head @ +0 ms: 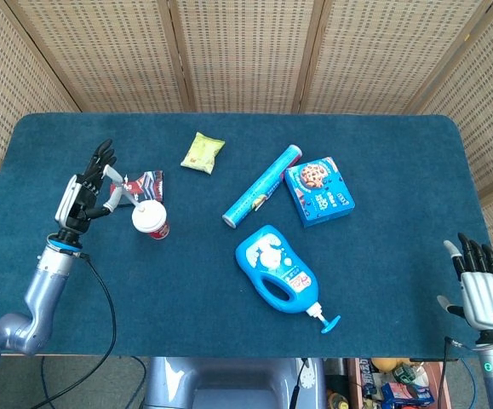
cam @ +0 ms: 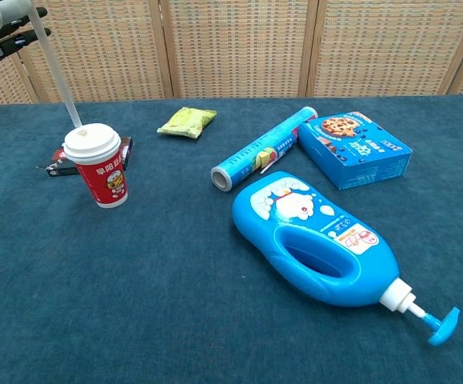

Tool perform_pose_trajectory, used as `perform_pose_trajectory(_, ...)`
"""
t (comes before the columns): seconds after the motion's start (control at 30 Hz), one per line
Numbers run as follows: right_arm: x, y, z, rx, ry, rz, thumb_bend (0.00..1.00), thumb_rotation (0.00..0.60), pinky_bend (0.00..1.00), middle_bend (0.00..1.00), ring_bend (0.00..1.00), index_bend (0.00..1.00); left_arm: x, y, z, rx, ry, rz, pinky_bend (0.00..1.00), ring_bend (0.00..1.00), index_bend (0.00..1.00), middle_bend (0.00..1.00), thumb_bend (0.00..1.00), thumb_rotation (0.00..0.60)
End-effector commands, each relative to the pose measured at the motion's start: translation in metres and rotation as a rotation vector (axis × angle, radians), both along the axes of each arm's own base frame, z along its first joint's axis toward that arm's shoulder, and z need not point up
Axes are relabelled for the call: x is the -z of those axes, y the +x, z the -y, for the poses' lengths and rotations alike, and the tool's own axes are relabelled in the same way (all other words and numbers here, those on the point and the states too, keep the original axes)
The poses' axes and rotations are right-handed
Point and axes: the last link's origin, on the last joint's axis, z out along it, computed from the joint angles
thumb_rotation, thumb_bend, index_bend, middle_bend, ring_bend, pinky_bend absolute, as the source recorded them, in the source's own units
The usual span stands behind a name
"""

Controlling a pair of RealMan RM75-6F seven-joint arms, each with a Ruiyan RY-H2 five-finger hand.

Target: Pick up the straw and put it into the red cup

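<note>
The left hand (head: 85, 192) holds the straw (cam: 55, 70) pinched near its upper end, the remaining fingers spread; in the chest view only the fingertips show at the top left corner. The straw hangs tilted, its lower tip at or just above the white lid of the red cup (cam: 97, 166), which stands upright on the desk (head: 229, 273) beside a small dark packet (head: 144, 182). Whether the tip has entered the lid opening cannot be told from either view. The right hand (head: 483, 288) is released, fingers extended, at the near right edge of the desk, well apart from all items. Assessment of the straw: a thin white plastic tube, judged very light, smooth, and likely to rotate or slide in a loose pinch; probably stiff enough along its length to push through a lid slot, but liable to buckle if pressed off-axis. The present high grip leaves a long free length, so the tip may wander; a hold lower on the shaft would steady it. The cup appears a light paper type and could tip under side load. Other items present: a blue pump bottle (head: 276, 271), a foil roll (head: 261, 186), a biscuit box (head: 318, 191), a yellow packet (head: 202, 152).
</note>
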Motion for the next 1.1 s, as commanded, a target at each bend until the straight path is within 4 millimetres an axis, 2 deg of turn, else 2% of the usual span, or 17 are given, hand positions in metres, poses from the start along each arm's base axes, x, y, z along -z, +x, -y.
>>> perform_pose_trajectory(0.03,0.000,0.000,0.000,0.000,0.001,-0.001,0.00,0.600,0.00,0.00,0.00,0.00,0.002,-0.001,-0.001,-0.002,-0.003,0.008,0.00,0.00,0.60,0.00,0.45,0.600)
perform_pose_trajectory(1.1,0.001,-0.003,0.001,0.014,0.005,-0.005,0.00,0.600,0.00,0.00,0.00,0.00,0.019,-0.010,-0.010,-0.027,-0.052,0.042,0.00,0.00,0.60,0.00,0.45,0.600)
